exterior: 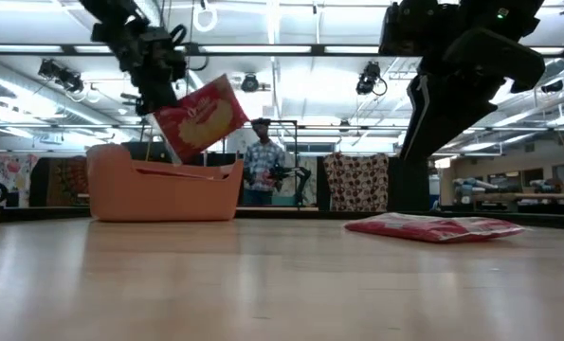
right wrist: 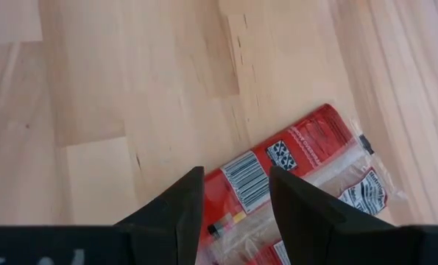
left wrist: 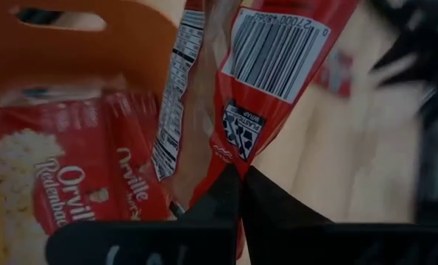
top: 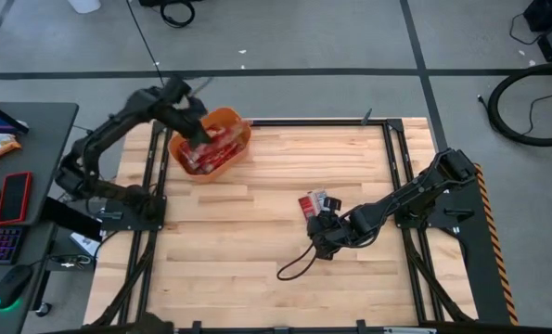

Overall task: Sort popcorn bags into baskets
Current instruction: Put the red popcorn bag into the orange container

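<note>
**Left end effector holds a packet over the basket while the right one lines up on the next**

Left end effector (exterior: 172,83) pinches one popcorn bag (exterior: 202,116) by its upper edge, fingers pressed together on the wrapper, so the packet hangs tilted just above the orange basket (exterior: 163,192). Holding it by an edge lets the flat bag dangle clear of the basket's rim, which looks like the right set-up for dropping it in. The left wrist view shows the barcode side of the held packet against the fingers (left wrist: 226,195), and below it more bags already lying in the basket (left wrist: 64,184), so the sorting seems well along. The left arm reaches from its base toward the far left corner of the counter (top: 276,260), where the basket stands, with the wrist bent downward over the basket's middle.

To the right of the basket, well apart from it and near the middle of the counter, one popcorn bag (top: 314,202) lies flat on the wood. It is the only packet seen outside the basket. The right end effector (top: 326,228) hovers just beside and above this bag, fingers (right wrist: 176,206) spread with a gap between them, touching nothing. That opening suggests it is being readied to straddle the packet's near edge. The right arm stretches low from the right side of the counter, elbow folded, wrist pointing down at the bag.
</note>
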You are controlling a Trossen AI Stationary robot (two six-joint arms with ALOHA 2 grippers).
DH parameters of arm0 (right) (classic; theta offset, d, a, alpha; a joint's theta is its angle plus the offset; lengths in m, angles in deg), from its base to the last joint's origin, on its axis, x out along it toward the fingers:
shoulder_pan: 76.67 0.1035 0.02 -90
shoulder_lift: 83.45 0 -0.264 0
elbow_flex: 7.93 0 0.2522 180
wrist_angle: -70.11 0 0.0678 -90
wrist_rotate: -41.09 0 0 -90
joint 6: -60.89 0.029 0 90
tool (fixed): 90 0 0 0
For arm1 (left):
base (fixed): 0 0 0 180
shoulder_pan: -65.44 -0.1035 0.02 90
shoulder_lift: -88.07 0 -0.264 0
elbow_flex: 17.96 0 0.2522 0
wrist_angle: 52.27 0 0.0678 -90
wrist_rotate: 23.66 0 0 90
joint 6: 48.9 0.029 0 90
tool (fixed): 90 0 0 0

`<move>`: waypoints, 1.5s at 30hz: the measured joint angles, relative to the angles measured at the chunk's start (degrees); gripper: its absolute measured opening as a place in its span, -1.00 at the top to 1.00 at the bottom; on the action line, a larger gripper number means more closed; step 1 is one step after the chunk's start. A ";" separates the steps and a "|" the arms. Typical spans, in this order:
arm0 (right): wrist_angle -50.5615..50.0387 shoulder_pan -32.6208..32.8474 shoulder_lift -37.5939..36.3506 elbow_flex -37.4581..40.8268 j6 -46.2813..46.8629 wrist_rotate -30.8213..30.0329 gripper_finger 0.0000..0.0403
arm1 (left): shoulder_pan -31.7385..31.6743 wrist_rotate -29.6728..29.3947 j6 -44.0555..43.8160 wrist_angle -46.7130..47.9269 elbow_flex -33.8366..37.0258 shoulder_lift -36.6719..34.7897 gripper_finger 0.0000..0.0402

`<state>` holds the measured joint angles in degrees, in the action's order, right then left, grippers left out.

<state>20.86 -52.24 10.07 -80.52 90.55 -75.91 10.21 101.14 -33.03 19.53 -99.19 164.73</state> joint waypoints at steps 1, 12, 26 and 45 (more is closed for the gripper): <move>0.03 0.00 0.00 0.00 -0.15 0.01 0.21 | -2.41 2.27 -0.15 0.04 -0.01 0.09 0.95; 1.53 0.03 0.00 0.00 -1.35 -0.36 0.21 | -15.62 5.25 2.08 7.27 0.35 5.76 0.95; 4.99 2.22 0.00 0.00 -5.21 -1.97 0.21 | -18.40 5.11 -0.88 9.21 0.22 13.07 0.87; 6.36 2.45 0.00 0.00 -5.87 -2.13 0.21 | -16.02 -19.05 0.00 7.43 -5.30 13.33 0.45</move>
<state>27.23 -49.79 10.07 -80.52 84.68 -78.04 -5.82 82.09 -33.03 26.96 -104.48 178.07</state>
